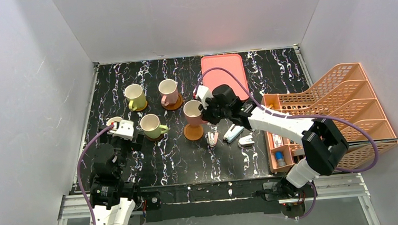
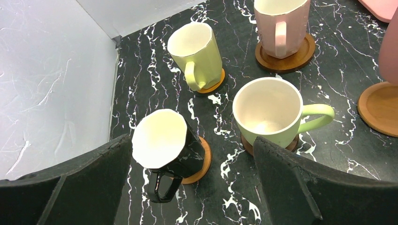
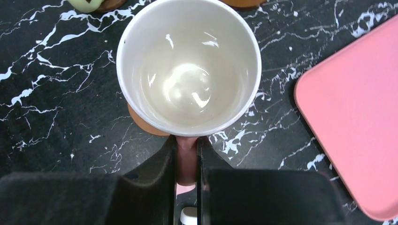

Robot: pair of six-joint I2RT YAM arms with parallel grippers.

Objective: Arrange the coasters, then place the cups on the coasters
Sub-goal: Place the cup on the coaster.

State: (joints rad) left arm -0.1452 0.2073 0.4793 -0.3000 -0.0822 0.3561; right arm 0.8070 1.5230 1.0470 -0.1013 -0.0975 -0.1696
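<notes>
Right gripper (image 3: 187, 187) clamped on the handle of pink cup (image 3: 187, 70), held just above the only bare coaster (image 3: 141, 125); left gripper (image 2: 192, 152) spread wide. Likely final placement; next: centre, lower, release.

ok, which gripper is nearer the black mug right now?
Left. The left gripper hangs open just over the black mug; the right gripper is well off to its right, shut on the handle of a pink mug.
</notes>
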